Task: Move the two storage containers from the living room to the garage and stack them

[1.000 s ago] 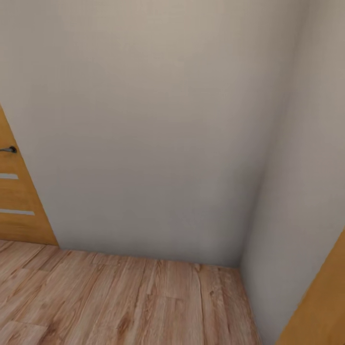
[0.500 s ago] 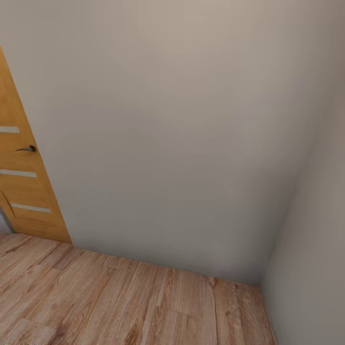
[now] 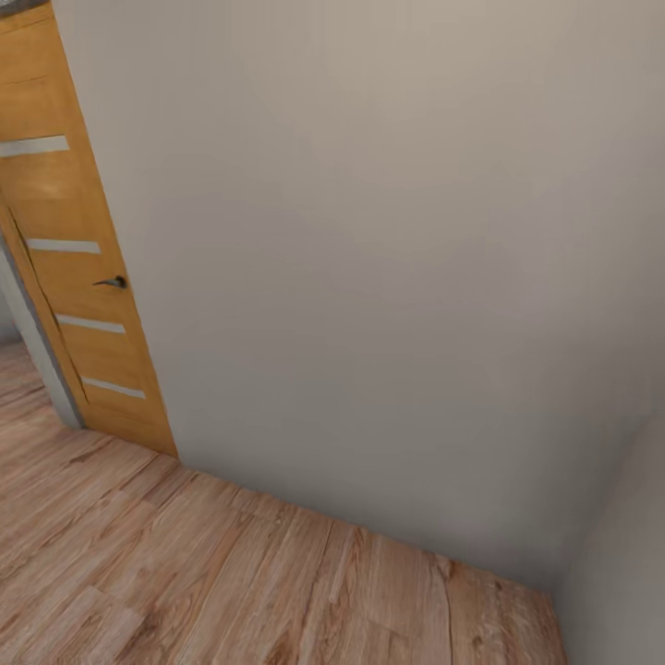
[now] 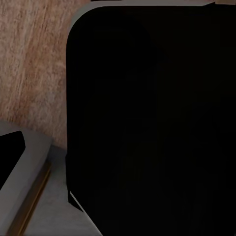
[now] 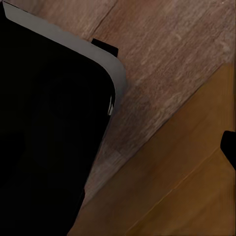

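Observation:
The two storage containers are out of view. In the head view I face a plain pale wall [image 3: 388,277] over light wood-plank flooring [image 3: 185,573], not grey concrete. An orange-wood door [image 3: 78,277] with four pale slits and a dark handle [image 3: 113,282] stands at the left. A large black rounded panel [image 4: 147,123] of my own body blocks most of the left wrist view, with wood planks [image 4: 34,59] beside it. The right wrist view has a similar black panel [image 5: 44,123] over wood planks [image 5: 167,59].
A second pale wall [image 3: 623,554] meets the first in a corner at the right. Left of the door, a grey frame edge [image 3: 37,351] and more plank flooring [image 3: 18,379] show. An orange-wood surface [image 5: 187,187] lies close in the right wrist view.
The head view has swung left: the slit door has come further into the picture, and the corner and the orange surface at the right edge have slid away. This is camera motion.

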